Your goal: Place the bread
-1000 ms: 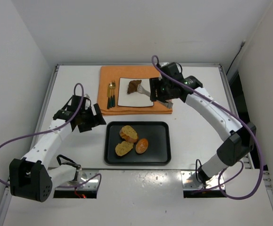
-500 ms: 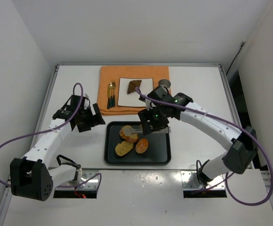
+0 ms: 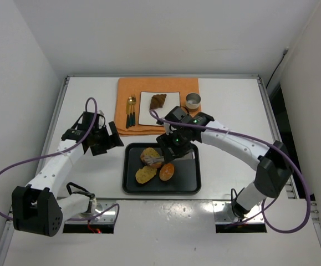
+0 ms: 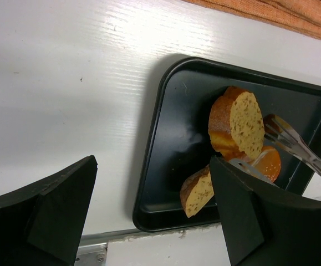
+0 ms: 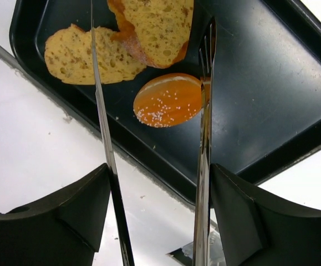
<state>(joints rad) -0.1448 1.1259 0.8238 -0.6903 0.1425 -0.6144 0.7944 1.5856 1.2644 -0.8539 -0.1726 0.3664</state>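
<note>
Overhead view takes in the whole table (image 3: pixel 232 100); both close wrist views share the black tray (image 4: pixel 177 127).

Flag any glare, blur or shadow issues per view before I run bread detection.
Top external: even, soft light; the black tray reads cleanly, with only faint shadows. Left wrist: bright glare streak on the white table; own jaws dark and soft at the bottom. Right wrist: bun sharp with a glossy sheen; shiny tongs cross the frame.

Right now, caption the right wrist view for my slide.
Tongs in the right gripper straddle a toasted slice and a seeded bun on the black tray.
</note>
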